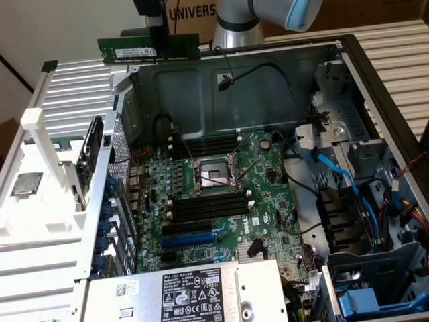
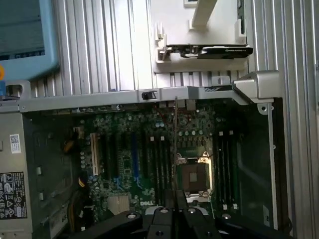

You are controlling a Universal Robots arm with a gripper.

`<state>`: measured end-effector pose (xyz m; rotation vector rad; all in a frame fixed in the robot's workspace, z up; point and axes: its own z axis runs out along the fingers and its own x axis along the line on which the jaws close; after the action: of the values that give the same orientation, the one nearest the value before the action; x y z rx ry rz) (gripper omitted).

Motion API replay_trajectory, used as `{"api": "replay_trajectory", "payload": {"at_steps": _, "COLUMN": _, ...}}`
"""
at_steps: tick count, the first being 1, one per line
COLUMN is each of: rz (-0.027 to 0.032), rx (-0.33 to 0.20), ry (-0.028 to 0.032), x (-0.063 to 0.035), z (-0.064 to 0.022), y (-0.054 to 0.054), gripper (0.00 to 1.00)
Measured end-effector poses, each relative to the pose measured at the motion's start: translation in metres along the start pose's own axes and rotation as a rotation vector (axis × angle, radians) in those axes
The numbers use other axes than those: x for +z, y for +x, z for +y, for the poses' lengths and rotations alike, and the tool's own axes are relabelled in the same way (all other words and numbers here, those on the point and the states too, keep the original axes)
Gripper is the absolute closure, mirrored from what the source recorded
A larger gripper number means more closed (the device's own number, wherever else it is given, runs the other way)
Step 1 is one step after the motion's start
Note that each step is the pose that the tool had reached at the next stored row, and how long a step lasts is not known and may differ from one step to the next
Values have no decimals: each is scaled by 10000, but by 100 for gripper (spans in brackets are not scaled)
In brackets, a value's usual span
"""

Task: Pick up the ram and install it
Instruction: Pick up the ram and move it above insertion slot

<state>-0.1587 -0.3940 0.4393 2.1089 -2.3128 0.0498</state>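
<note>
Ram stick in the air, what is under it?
The green motherboard, with black slots and the processor socket. The thin edge of the ram hides a strip of board.

My gripper (image 1: 156, 39) hangs with its fingers pointing down, the jaws drawn close and clamped on the ram (image 1: 127, 50). The ram lies crosswise between the jaws and projects past both sides. In the wrist view, my two dark fingers (image 2: 168, 198) meet on the ram's thin edge, with the linkage bars splayed outward behind them. My arm (image 1: 234, 23), a silver link with a blue joint cap, stands beside and above the jaws.
</note>
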Motion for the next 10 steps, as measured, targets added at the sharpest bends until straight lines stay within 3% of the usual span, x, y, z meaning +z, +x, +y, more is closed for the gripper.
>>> {"api": "replay_trajectory", "payload": {"at_steps": 6, "rz": 2, "rx": -19, "ry": -22, "x": 48, "z": -266, "y": -49, "gripper": 87}}
{"api": "replay_trajectory", "payload": {"at_steps": 10, "rz": -4, "rx": -274, "ry": -14, "x": 86, "z": -325, "y": -56, "gripper": 87}}
